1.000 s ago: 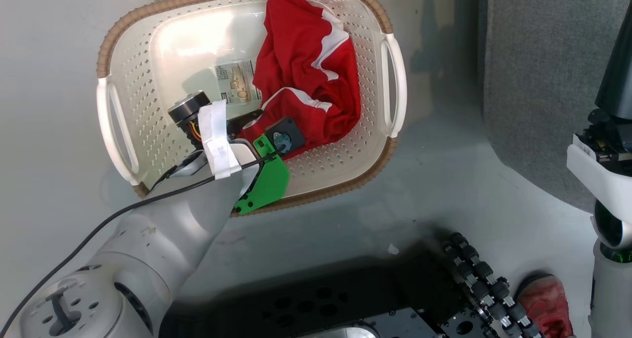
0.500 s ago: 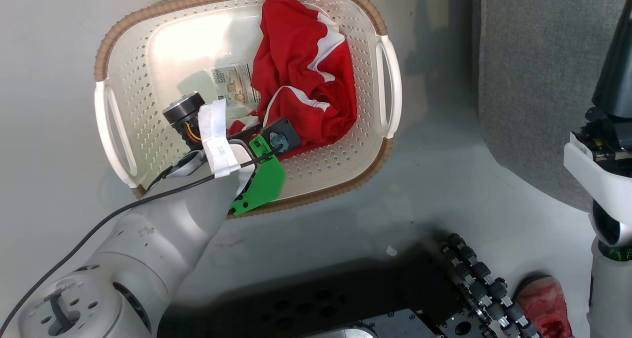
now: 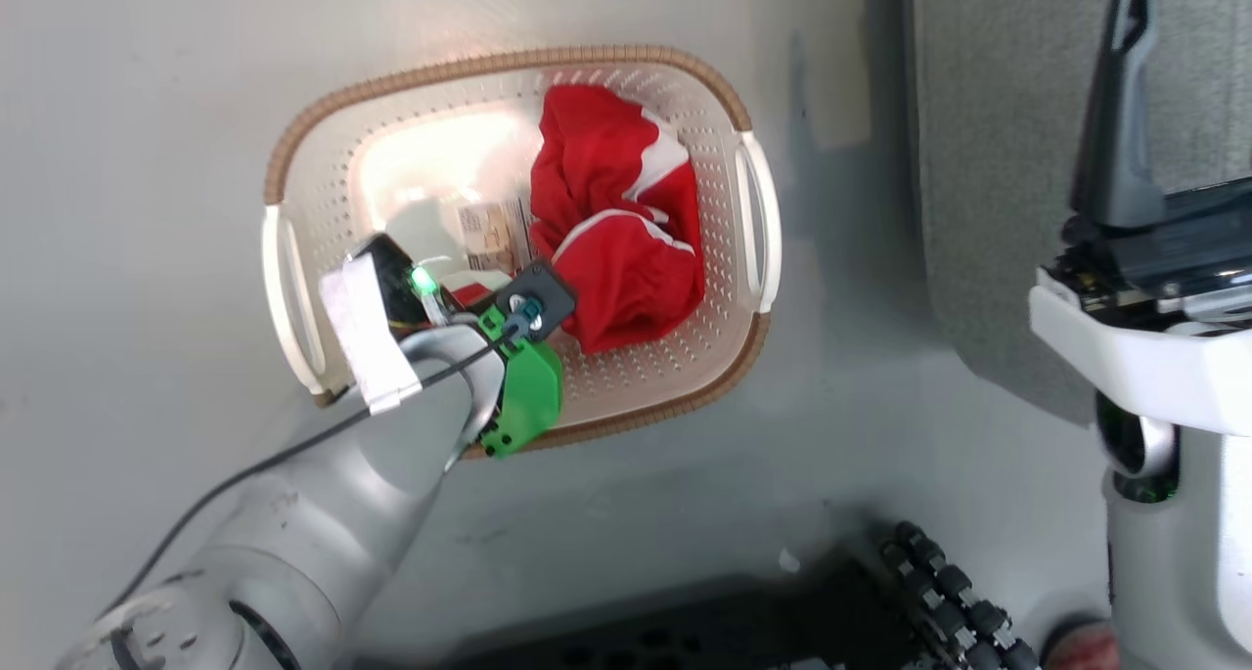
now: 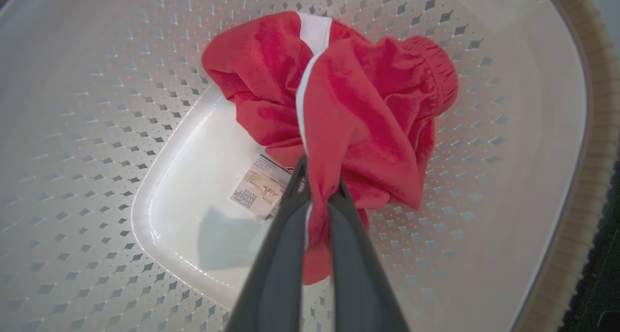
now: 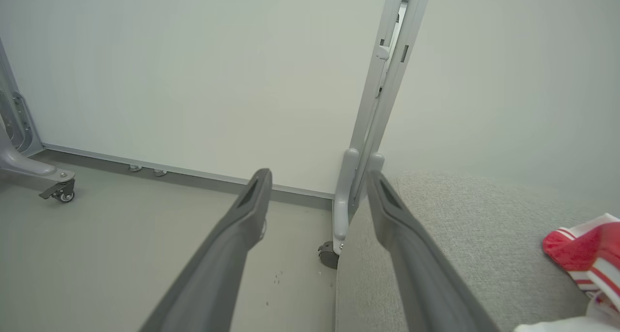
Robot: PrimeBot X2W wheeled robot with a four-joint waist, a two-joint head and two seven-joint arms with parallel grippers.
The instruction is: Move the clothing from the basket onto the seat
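Clothing (image 4: 358,109): you have a crumpled red bundle with white stripes lying inside the basket (image 3: 489,64). In the head view it is bunched against the basket's right half.
Left gripper (image 4: 317,179): your left arm reaches down into the basket. Its jaws are pressed together on a twisted fold of the red cloth. In the left wrist view a short tail of that cloth hangs out between the two dark fingers (image 4: 276,269), below the pinch.
Right gripper (image 5: 318,177): the jaws are spread wide with nothing between them. You can see it raised beside the seat (image 5: 460,225), pointing toward a pale wall panel (image 5: 193,80) and the floor (image 5: 145,225).
Basket: it sits on the pale floor, to the left of the seat in the head view and apart from it. The label (image 4: 259,194) on its bottom lies bare, just beside the clothing and partly hidden by the left fingers.
Seat: you see a grey woven cushion along the right of the head view. In the right wrist view a red-and-white striped garment (image 5: 586,254) lies on it at the far right edge.
Panel base: a caster (image 5: 328,255) stands on the floor, just beside the seat's rounded corner.
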